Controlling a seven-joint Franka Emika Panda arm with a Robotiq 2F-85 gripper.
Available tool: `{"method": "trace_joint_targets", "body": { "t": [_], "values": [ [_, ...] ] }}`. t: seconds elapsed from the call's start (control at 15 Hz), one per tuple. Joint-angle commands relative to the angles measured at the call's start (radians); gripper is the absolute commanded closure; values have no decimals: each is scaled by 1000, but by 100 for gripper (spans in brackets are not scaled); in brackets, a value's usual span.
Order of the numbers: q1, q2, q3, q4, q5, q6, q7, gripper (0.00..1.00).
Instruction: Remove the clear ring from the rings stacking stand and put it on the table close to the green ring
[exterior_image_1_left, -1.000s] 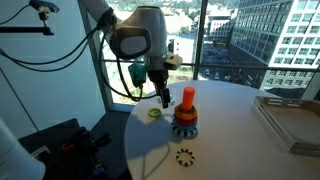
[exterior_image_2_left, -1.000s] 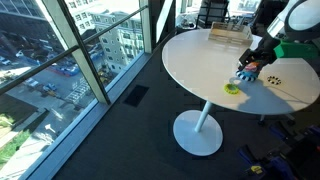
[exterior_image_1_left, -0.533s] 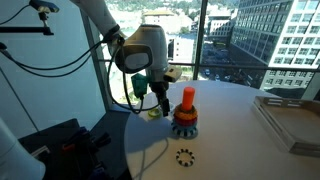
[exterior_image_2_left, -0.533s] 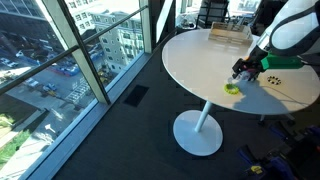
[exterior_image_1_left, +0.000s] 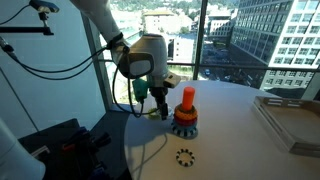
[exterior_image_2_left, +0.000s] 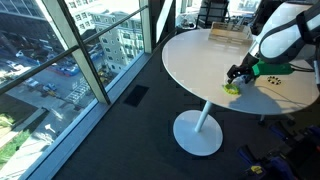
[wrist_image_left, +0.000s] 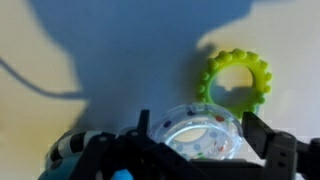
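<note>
In the wrist view my gripper (wrist_image_left: 197, 135) is shut on the clear ring (wrist_image_left: 200, 132), a transparent ring with small coloured dots, held just above the white table (wrist_image_left: 90, 40). The green ring (wrist_image_left: 238, 82) lies flat on the table just beyond it, slightly to the right. In an exterior view my gripper (exterior_image_1_left: 158, 108) hangs low over the table beside the rings stacking stand (exterior_image_1_left: 186, 112), whose orange-red peg rises from orange rings on a dark bluish base. The green ring also shows under the gripper in an exterior view (exterior_image_2_left: 231, 89).
A black and white striped ring (exterior_image_1_left: 184, 156) lies on the table in front of the stand. A flat tray or box (exterior_image_1_left: 292, 122) sits at the table's far side. The table edge is close to the gripper, with windows and floor beyond.
My gripper has moved away from the stand toward the green ring and lowered toward the table, still holding the clear ring.
</note>
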Motion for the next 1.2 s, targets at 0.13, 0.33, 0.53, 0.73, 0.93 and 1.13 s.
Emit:
{"method": "trace_joint_targets", "body": {
  "t": [0.13,0.33,0.53,0.73,0.93,1.13],
  "values": [
    [24,29,-21,28,-22,-3,40,34],
    [28,22,-27,25,-26,-7,40,3],
    [26,10,-28,19,-25,-20,31,0],
    [19,-9,-24,16,-24,-64,17,0],
    [0,-53,-6,10,-15,-148,-29,0],
    [-6,-108,-5,6,-18,-230,-55,0]
  ]
}}
